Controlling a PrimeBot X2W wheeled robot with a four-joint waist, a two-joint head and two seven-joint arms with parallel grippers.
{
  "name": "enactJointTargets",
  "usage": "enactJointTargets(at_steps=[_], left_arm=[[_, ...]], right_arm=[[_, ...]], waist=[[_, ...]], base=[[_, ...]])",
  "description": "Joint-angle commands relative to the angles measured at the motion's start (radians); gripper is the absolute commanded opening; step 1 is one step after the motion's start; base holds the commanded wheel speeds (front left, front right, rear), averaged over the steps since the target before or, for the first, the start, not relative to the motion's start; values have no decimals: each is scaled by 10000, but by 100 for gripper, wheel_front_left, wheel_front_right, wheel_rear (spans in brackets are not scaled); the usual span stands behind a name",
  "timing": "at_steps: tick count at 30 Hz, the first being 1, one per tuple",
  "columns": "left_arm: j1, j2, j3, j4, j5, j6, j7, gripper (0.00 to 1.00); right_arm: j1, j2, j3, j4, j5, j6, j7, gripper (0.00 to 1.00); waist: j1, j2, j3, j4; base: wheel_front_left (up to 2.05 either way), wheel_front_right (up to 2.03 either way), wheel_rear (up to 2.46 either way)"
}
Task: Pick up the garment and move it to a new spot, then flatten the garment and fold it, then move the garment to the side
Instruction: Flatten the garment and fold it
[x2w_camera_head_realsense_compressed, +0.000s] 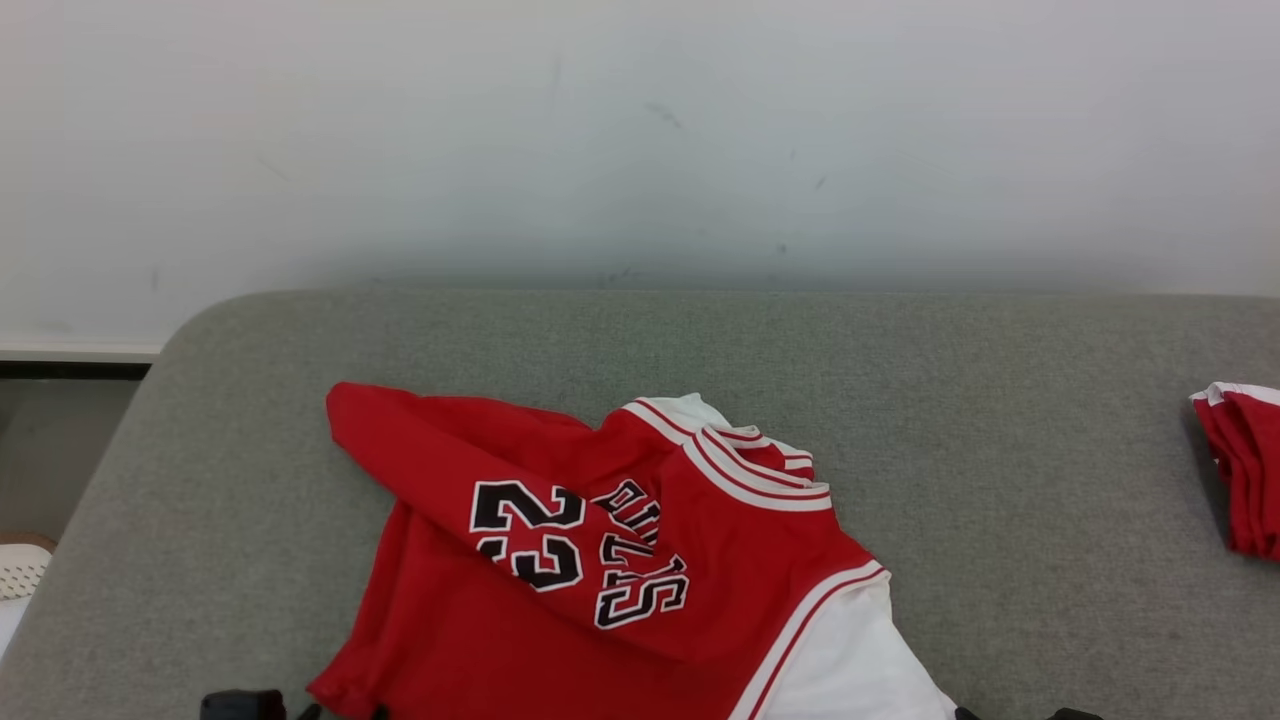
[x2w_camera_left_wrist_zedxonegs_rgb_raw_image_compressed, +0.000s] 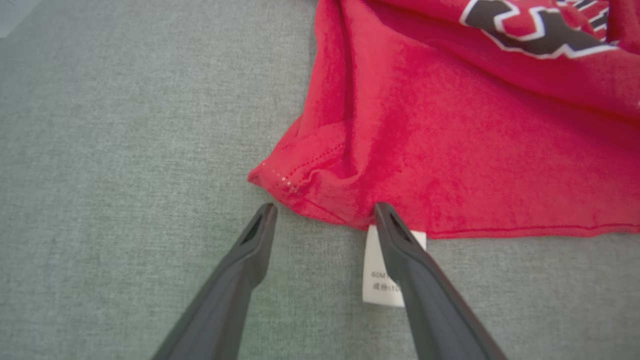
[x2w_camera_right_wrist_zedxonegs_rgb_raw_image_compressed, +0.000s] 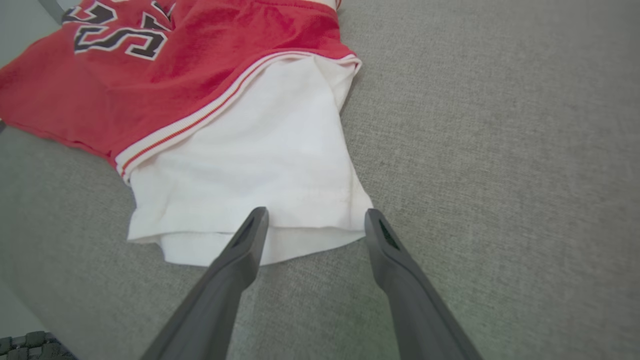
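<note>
Lying crumpled on the cushion (x2w_camera_head_realsense_compressed: 1000, 450), the garment (x2w_camera_head_realsense_compressed: 600, 560) has its near edge at the left gripper (x2w_camera_left_wrist_zedxonegs_rgb_raw_image_compressed: 325, 207) and the right gripper (x2w_camera_right_wrist_zedxonegs_rgb_raw_image_compressed: 316, 215), both spread wide and empty. A shallow closing may catch only the care label (x2w_camera_left_wrist_zedxonegs_rgb_raw_image_compressed: 376, 287) or one layer, and the cloth slips

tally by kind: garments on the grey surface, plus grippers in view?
Garments: 2, the red-and-white jersey and a second red garment at the right edge
Grippers: 2, the left gripper at the jersey's red hem and the right gripper at its white sleeve, both open
Total: 4
</note>
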Motion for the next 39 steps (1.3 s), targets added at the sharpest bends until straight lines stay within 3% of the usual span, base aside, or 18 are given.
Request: enactJointTargets(at_steps=[1,16,17,18,19,20,21,28,35,39], left_arm=[[-144,97,7,31,-176,-36,35,100],[-965,89,-486,552,-878,-65,442,100],[-1004,38,-584,575,-973,-63,493,80],[-1064,-10,-704,537,-1113,-65,516,47],[-1127,-25,-780,509,-1245,-67,499,27],[-1154,0,-866,491,-1374,-68,525,0],[-1166,45,-949,469,-1476,-69,570,0],[-1149,30,-1116,-618,-3055,-71,997,0],[-789,375,-734,-3591,-4518,-56,1929,0],[-735,338,-516,-5724,-5237,196,2684,0]], right_arm=[[-112,-74,28,48,49,-30,7,100],[-916,-153,1215,526,831,-26,810,100],[-985,-143,1356,550,942,-19,893,100],[-1034,-98,1499,559,1123,-16,982,100],[-1100,-77,1655,565,1278,-13,1064,76],[-1172,-67,1786,560,1406,-4,1090,32],[-1220,-4,1885,545,1682,-4,1101,0],[-1723,-52,1667,-169,4130,-18,667,0],[-1770,-898,587,-1966,6451,-18,115,0],[-1661,-1586,-283,-3353,7344,-18,-185,0]], waist=[[0,0,25,19],[0,0,544,33],[0,0,565,38],[0,0,583,48],[0,0,595,60],[0,0,595,69],[0,0,591,76],[0,0,419,140],[0,0,-53,151],[0,0,-305,84]], base=[[0,0,0],[0,0,0],[0,0,0],[0,0,0],[0,0,0],[0,0,0],[0,0,0],[0,0,0],[0,0,0],[0,0,0]])
